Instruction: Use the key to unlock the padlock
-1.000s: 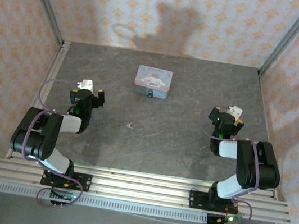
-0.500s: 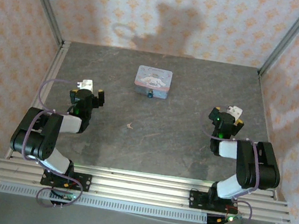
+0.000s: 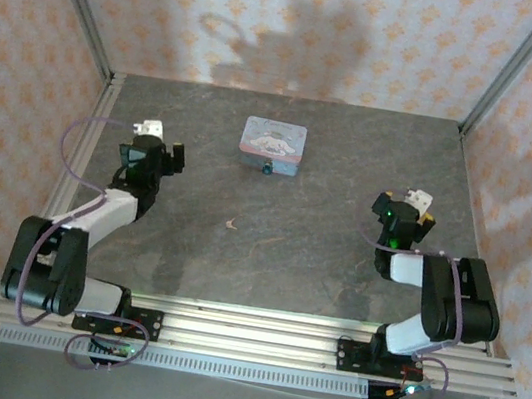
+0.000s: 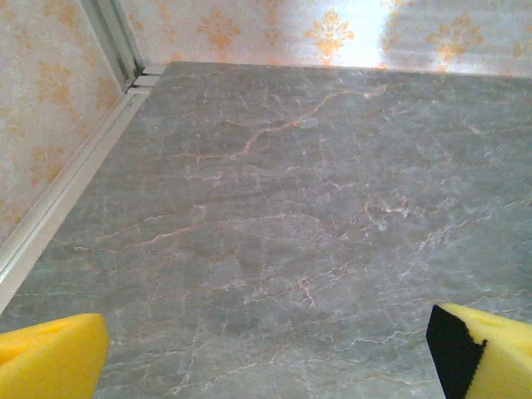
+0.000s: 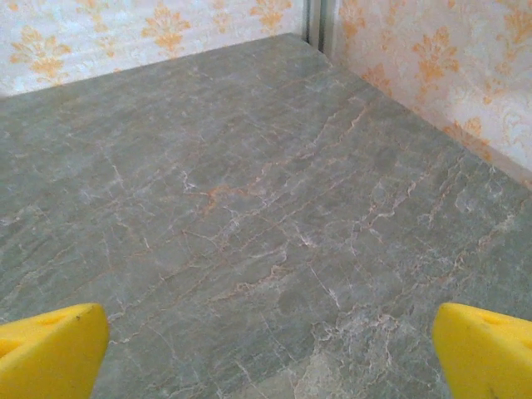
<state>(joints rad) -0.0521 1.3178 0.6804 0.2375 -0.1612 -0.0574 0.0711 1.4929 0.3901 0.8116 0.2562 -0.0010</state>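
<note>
The padlock (image 3: pixel 266 167) is a tiny dark teal body lying against the near edge of a pastel tin (image 3: pixel 274 140) at the table's far middle. A small pale sliver, the key (image 3: pixel 232 224), lies alone on the grey stone table near the centre. My left gripper (image 3: pixel 156 149) is open, left of the tin and well back-left of the key. In the left wrist view its yellow fingertips (image 4: pixel 50 359) stand wide apart over bare table. On the right side, my right gripper (image 3: pixel 405 205) is open too, and its yellow pads (image 5: pixel 486 349) frame nothing but bare stone.
Patterned walls and aluminium posts (image 3: pixel 79 8) close in the table on three sides. A metal rail (image 3: pixel 245 333) with the arm bases runs along the near edge. The table edge strip (image 4: pixel 62 195) runs close on the left gripper's left.
The left arm has lifted its gripper higher above the table, with hardly any sideways movement. The right arm, padlock, key and tin have not moved.
</note>
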